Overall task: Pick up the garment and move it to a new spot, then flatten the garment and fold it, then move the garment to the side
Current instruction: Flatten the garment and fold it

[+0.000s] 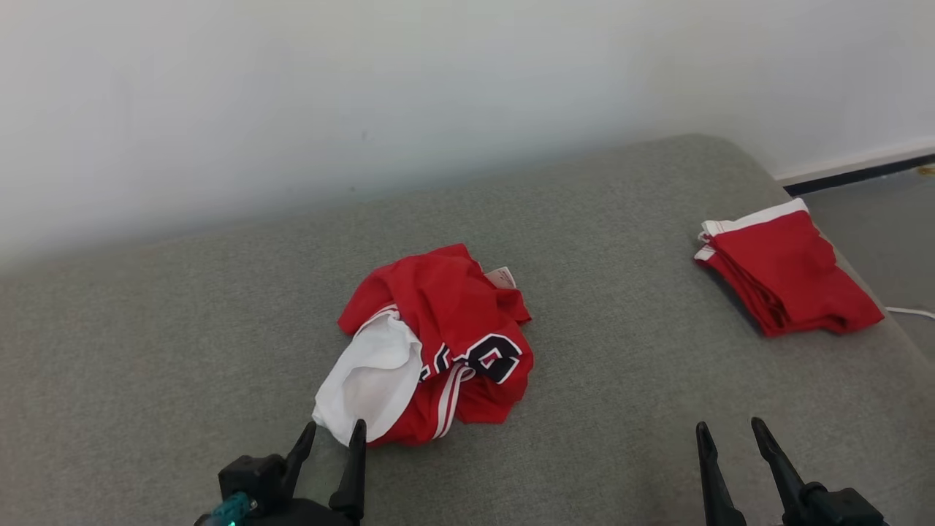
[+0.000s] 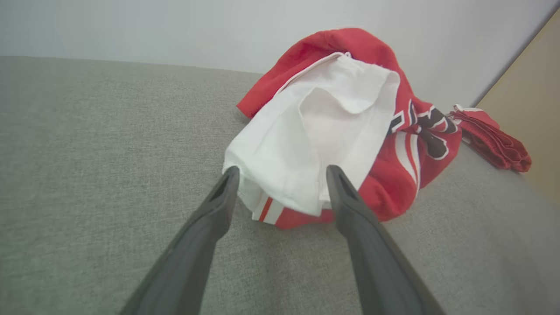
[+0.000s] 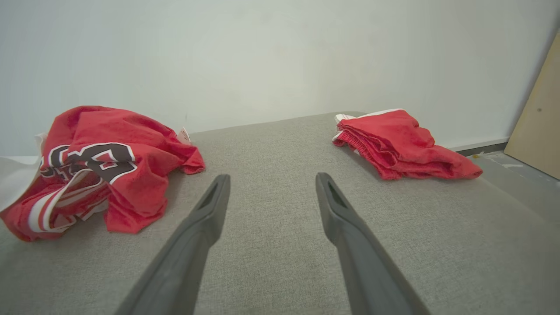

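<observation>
Near the middle of the grey padded surface [image 1: 621,380] lies the garment [image 1: 453,329], a red sports jersey with white stripes and a black numeral edged in white. It is bunched into a loose heap with its white lining turned out toward the robot. Nothing about it is flat or folded, so by my reckoning the job is at its very start. The pick-up has not happened, and the move to a new spot, the flattening, the folding and the setting aside are all left to do.

The left end effector [image 1: 334,431] sits low at the near edge of the heap, its two dark fingers spread wide and holding nothing. Seen from the left wrist, those fingers frame the hem of the white lining, with one tip right at the cloth, though I cannot tell whether it touches. It looks lined up for the first grasp. The right end effector [image 1: 729,427] is likewise spread wide and empty, over bare padding and well apart from the heap to its left.

Off at the far right corner of the padding rests a folded red garment [image 1: 789,270] with white trim, neatly stacked and well away from the crumpled one. That may mark where finished pieces go, but that is only my guess. A plain white wall [image 1: 365,88] backs the whole scene.
</observation>
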{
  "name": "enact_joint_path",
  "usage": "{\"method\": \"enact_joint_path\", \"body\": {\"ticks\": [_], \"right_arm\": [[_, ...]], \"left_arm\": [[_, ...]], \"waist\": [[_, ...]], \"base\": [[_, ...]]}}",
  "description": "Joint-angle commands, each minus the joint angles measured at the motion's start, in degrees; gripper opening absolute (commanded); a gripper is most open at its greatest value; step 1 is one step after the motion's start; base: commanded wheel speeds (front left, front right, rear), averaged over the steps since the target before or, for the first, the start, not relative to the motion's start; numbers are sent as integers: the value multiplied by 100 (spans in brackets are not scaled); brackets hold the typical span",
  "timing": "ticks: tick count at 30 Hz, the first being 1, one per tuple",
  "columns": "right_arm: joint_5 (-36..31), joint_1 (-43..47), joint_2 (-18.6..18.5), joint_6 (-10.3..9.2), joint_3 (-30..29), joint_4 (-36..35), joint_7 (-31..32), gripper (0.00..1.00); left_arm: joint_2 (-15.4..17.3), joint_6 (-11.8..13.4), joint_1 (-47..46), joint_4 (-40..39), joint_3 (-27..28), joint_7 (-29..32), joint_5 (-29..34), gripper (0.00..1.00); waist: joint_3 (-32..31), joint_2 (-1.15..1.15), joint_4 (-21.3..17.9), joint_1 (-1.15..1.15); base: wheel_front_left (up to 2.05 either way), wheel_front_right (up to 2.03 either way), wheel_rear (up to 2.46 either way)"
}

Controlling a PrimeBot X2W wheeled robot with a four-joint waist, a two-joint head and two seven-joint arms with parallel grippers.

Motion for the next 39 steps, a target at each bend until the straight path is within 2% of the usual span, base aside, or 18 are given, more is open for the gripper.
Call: {"method": "enact_joint_path", "body": {"ticks": [1, 4, 6, 9, 13, 14, 15, 16, 23, 26, 33, 39], "right_arm": [[43, -6, -22, -16, 4, -18, -7, 100], [32, -22, -23, -16, 18, -25, -7, 100], [34, -40, -24, -16, 42, -23, -7, 100], [41, -55, -26, -16, 50, -28, -7, 100], [51, -35, -30, -16, 28, -35, -7, 100], [53, -21, -30, -16, 20, -31, -7, 100], [55, -11, -28, -16, 15, -28, -7, 100], [57, -3, -26, -16, 19, -22, -7, 100], [74, -58, -17, -16, 111, 7, -7, 100], [79, -65, -17, -16, 120, 16, -7, 100], [110, -110, -24, -16, 182, 27, -7, 100], [129, -161, 7, -16, 267, 62, -7, 100]], "left_arm": [[-16, 34, -120, 82, 17, 54, -82, 100], [-24, 119, -214, 183, 39, 145, -174, 100], [-29, 344, -271, 336, 107, 258, -228, 100], [-38, 814, -336, 496, 264, 371, -316, 100], [-42, 1091, -343, 484, 385, 311, -415, 100], [-44, 1094, -330, 461, 400, 282, -451, 79], [-46, 1100, -324, 413, 410, 238, -467, 27], [-48, 1086, -309, 402, 402, 232, -486, 0], [-54, 908, -543, 397, 284, 361, -687, 0], [-36, 929, -877, 332, 211, 284, -556, 0], [-1, 862, -2280, 127, -135, 168, -122, 0], [-52, 844, -3588, -13, -428, 22, -41, 0]], "waist": [[113, 0, -239, -1], [135, 0, -317, -1], [152, 0, -380, -1], [169, 0, -443, -1], [172, 0, -455, -1], [169, 0, -447, -1], [165, 0, -437, -1], [157, 0, -424, -1], [114, 0, -351, -1], [102, 0, -344, -1], [100, 0, -431, -1], [151, 0, -623, -1]], "base": [[0, 0, 0], [0, 0, 0], [0, 0, 0], [0, 0, 0], [0, 0, 0], [0, 0, 0], [0, 0, 0], [0, 0, 0], [0, 0, 0], [0, 0, 0], [0, 0, 0], [0, 0, 0]]}}
